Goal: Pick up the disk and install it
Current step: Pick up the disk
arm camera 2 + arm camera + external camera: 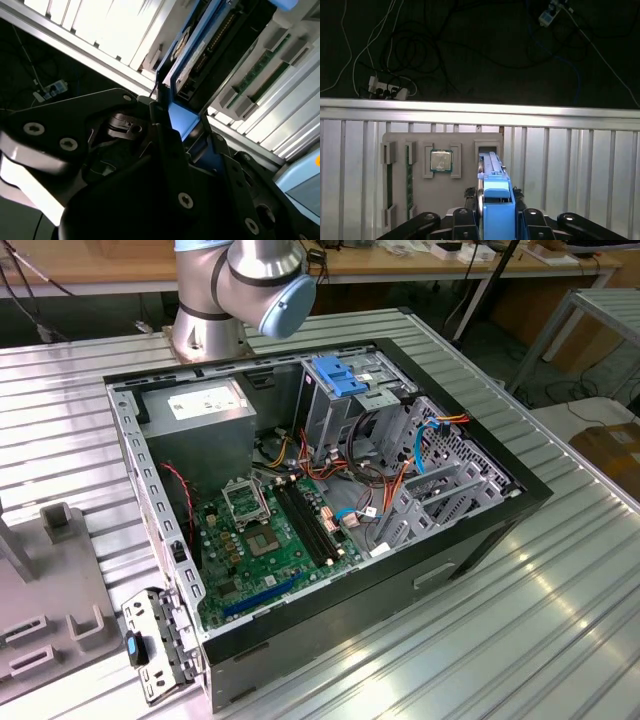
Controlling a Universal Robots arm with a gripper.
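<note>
Table, exterior view: ribbed aluminium tabletop (560, 570), shiny, with long straight grooves; wooden benches stand behind it.
Case: black tower (480, 530) lying flat with its side open; a green motherboard (280, 540) lies inside, with a grey power-supply box (200, 410) in the corner nearest the arm's base and a blue bracket (340, 375) atop a perforated metal cage.
Arm: rounded grey-and-blue joints (250, 280), rising from the table behind the case.
Room: bare table runs along the case on the exterior view's right; a matt grey fixture plate (50, 590) lies near it on the exterior view's left.
Floor, first wrist view: dark, strewn with loose cables (420, 50) beyond the table's straight edge.
Tray: flat grey plastic tray (445, 200) with moulded slots; a square metal-lidded processor (441, 161) sits in one.
Disk: the disk (492, 175) is held on edge above the tray, thin grey metal under a bright blue rail.
Claw: gripper (496, 220) drawn narrow, with black fingers (465, 220) against both sides of the blue rail.
Second wrist view, disk: the disk (195, 52) runs away from the claw over the grooved table.
Claw: gripper (184, 131) clamped on the blue end, black bolted fingers (165, 150) flanking it.
Edges: green memory sticks (260, 70) sit in slots beyond the disk.
</note>
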